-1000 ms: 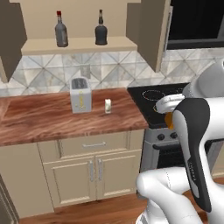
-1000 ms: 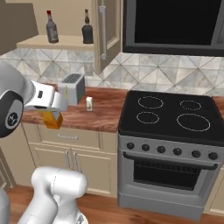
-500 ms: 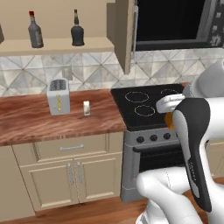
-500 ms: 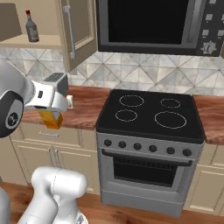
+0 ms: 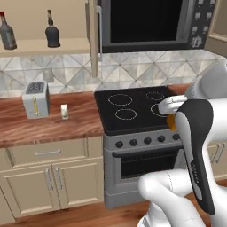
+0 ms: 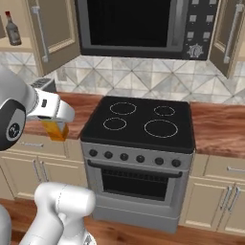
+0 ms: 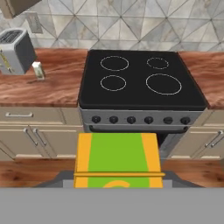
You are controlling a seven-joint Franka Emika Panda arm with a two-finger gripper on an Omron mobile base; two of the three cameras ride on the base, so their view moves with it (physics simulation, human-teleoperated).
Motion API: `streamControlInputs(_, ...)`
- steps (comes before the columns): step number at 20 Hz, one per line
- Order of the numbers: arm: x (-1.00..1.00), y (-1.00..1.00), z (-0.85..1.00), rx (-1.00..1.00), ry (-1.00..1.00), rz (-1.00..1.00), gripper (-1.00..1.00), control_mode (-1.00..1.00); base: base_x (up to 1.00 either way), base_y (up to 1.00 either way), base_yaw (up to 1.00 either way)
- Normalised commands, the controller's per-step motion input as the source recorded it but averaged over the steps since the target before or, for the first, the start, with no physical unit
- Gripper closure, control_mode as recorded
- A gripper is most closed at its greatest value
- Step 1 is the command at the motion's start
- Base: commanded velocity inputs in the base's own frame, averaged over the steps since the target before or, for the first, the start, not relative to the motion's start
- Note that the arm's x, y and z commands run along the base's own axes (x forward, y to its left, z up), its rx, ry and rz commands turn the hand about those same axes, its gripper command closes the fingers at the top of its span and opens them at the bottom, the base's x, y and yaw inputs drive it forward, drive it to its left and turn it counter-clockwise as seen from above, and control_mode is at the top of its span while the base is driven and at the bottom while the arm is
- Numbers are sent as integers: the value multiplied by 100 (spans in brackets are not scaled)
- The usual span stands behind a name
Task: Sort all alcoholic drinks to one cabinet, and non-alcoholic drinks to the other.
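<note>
A: Quick pass, biggest first. Stove (image 6: 139, 125) is the landmark, dead centre in front of the base, microwave (image 5: 146, 24) right above it.

B: Cabinets?

A: Wider tan cabinet (image 5: 42, 44) is up and left of the stove, door open, both bottles on its shelf: the squat black bottle (image 5: 52, 32) nearer the stove, the slim grey bottle (image 5: 6, 32) with a red cap farther out. Narrower tan cabinet (image 6: 232, 33) is up and right of the stove, door ajar too.

B: Counter stuff?

A: Toaster (image 5: 35, 98) on the wood counter left of the stove. The small white-cream carton (image 5: 64, 111) sits between toaster and stove, apart from both.

B: And the gripper (image 7: 118, 183)?

A: Carried low in front of the stove, left of its middle. Jaws are clamped on the orange-yellow carton (image 7: 117, 159); the green patch faces the hand camera, and an orange corner pokes out under the hand in the right base view.

B: So step is hauling it to the narrow cabinet?

A: My guess, yes. Bottles look sorted, two cartons left.

B: Risks?

A: Carton could slip or twist in the grip during a big upward swing. The half-open door could catch the arm or clip the carton on entry. Also the microwave corner is close to that path.
</note>
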Motion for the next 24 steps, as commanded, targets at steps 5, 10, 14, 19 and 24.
streamControlInputs(5,0,0,0,0,0,0,100,100,-1,-62,0)
streamControlInputs(10,0,0,0,0,0,0,100,100,0,-62,0)
streamControlInputs(14,0,0,0,0,0,0,100,100,0,-62,0)
streamControlInputs(19,0,0,0,0,0,0,100,100,0,-61,0)
streamControlInputs(24,0,0,0,0,0,0,100,100,0,-59,0)
